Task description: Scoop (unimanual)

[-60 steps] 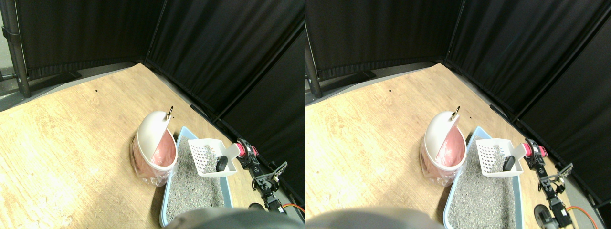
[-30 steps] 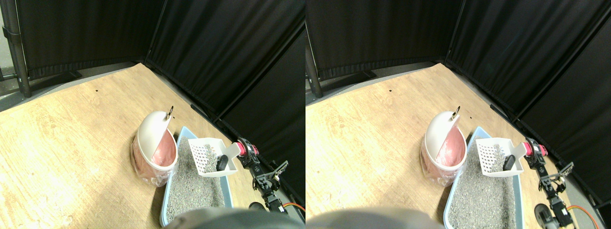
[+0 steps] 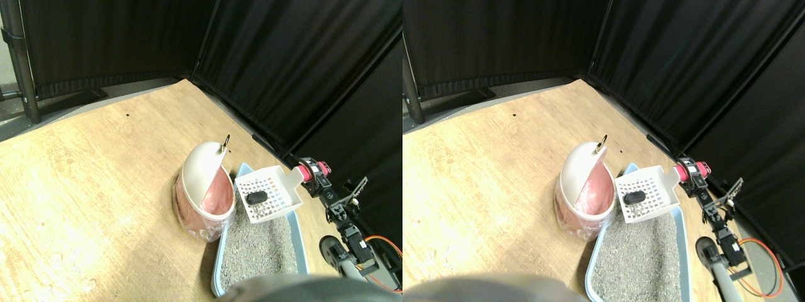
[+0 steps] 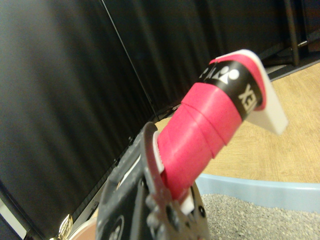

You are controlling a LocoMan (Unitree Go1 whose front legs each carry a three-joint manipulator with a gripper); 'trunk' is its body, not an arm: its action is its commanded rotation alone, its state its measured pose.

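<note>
A white slotted scoop [image 3: 267, 192] hangs level above the far end of the light blue litter box [image 3: 296, 234], its near edge right beside the bin's rim. A dark lump [image 3: 255, 197] lies in the scoop's middle. My right gripper [image 3: 314, 175] is shut on the scoop's pink-wrapped handle [image 3: 304, 172], reaching in from the right. In the wrist view the pink handle [image 4: 210, 130] runs out of the dark jaw frame, with the box rim [image 4: 260, 189] and grey litter [image 4: 265, 222] beneath. The pink bin [image 3: 202, 189] with a white swing lid stands left of the box.
Black curtains [image 3: 283, 69] close off the back and right, close behind my arm. A metal post [image 3: 22, 63] stands at the far left. The bin's plastic liner [image 3: 201, 234] bulges onto the wooden floor [image 3: 94, 189] at its base.
The scoop has risen out of the litter and swung left toward the bin, turning level. The dark lump has slid to its middle. The camera has shifted slightly.
</note>
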